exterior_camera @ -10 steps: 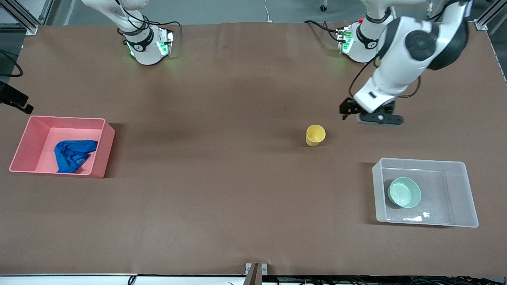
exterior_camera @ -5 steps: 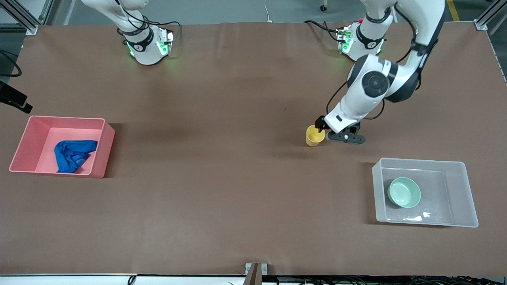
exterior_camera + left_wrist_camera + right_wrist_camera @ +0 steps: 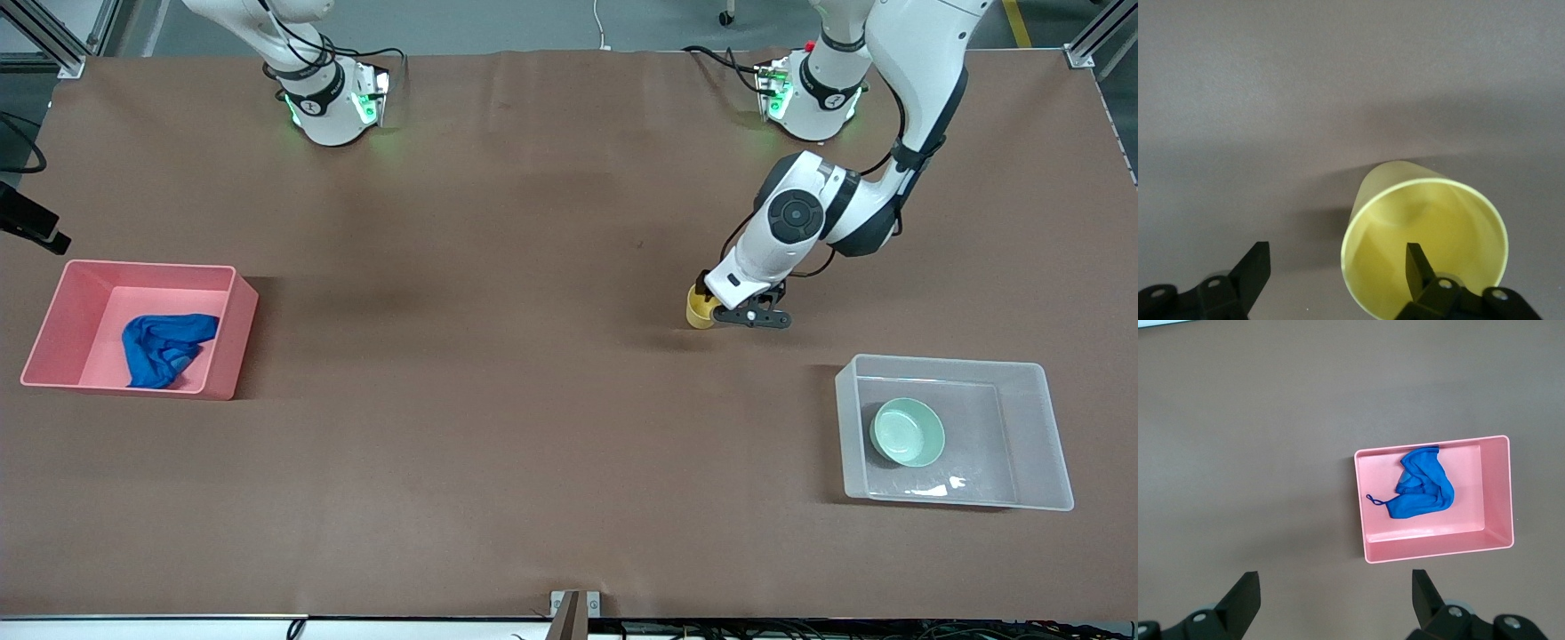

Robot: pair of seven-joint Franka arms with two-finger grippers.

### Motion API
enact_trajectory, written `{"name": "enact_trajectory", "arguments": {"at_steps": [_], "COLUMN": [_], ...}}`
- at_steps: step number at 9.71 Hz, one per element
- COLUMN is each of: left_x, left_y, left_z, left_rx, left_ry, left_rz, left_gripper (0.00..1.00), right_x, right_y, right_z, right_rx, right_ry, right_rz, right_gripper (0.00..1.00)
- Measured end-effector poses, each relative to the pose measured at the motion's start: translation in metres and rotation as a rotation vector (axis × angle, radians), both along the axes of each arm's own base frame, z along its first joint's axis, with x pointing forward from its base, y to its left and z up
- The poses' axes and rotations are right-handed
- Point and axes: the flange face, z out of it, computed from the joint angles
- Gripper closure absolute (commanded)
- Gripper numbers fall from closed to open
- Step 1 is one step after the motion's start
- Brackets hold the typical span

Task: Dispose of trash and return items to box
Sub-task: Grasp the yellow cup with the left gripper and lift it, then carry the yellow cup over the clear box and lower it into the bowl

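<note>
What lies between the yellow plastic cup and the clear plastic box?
Only bare brown table lies between the yellow plastic cup and the clear rectangular plastic box; the front view shows it.

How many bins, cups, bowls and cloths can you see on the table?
Bins: 2, the pink bin and the clear box
Cups: 1, the yellow cup
Bowls: 1, the green bowl
Cloths: 1, the blue cloth
Total: 5
</note>
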Motion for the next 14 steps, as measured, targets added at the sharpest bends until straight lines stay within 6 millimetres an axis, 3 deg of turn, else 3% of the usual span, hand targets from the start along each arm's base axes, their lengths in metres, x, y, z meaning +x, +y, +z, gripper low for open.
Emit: {"name": "enact_trajectory", "arguments": {"at_steps": [5,7,8,10,12,14], "left_x": [0.003,0.011,0.019,0.041,0.076,0.111], "left_y": [-0.001,0.001,0.008,0.039,0.086,0.152], "left_z": [-0.001,0.019,0.038,0.086,0.132,0.170], "left_rx": [-0.014,-0.021,-0.022,0.007,0.018,0.000], "left_ry": [-0.019,-0.061,-0.098,-0.158,-0.162,-0.151], "left_rz": [0.059,0.069,0.083,0.125,0.153,0.162], "left_gripper": [1.00,0.99,1.00,0.99,1.00,1.00], "right_x": [0.000,0.001,0.001,0.002,0.002,0.002], "right_y": [-0.006,-0.006,-0.006,-0.006,-0.006,-0.006], "right_z": [0.000,-0.001,-0.001,0.000,0.000,0.000], "right_rx": [-0.001,-0.002,-0.002,-0.003,-0.003,-0.003], "right_ry": [-0.007,-0.009,-0.010,-0.017,-0.017,-0.019], "right_rz": [-0.008,-0.007,-0.007,-0.007,-0.007,-0.007], "right_gripper": [0.00,0.00,0.00,0.00,0.00,0.00]}}
